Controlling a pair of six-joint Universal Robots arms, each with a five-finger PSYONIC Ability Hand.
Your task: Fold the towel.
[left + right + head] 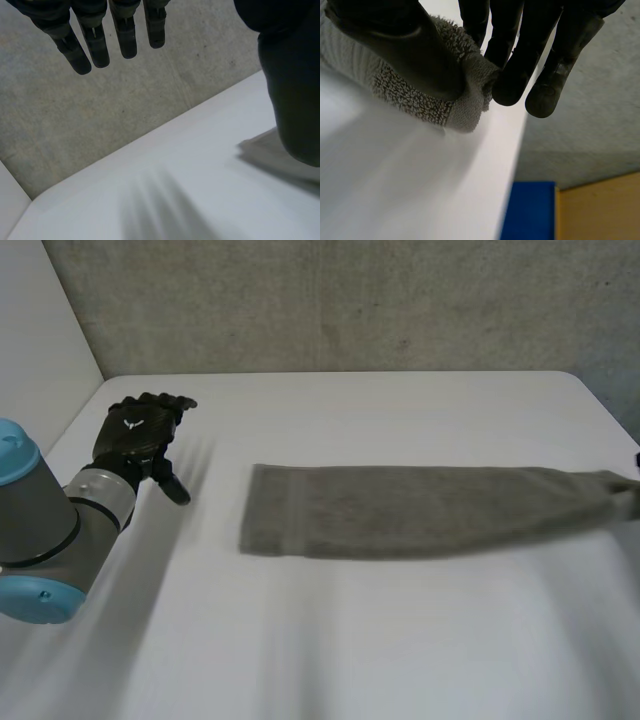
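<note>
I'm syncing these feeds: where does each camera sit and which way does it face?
Head view: behind and between the arms, looking down at the table and towel; left arm and left hand show.
Left wrist view: on that wrist, looking past straight fingers at the wall.
Right wrist view: on that wrist, looking along the right hand pinching the towel's end.
All three share the table and towel.

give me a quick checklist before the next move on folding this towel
1. Right hand holds towel end: ok, pinched between thumb and fingers.
2. Left hand on towel: not ok, open, apart from the other end.
3. Towel lies flat in a long strip: not ok, right end is lifted.
4. Held end over the table: ok, but near its edge.
5. Layers even underneath: cannot tell.
</note>
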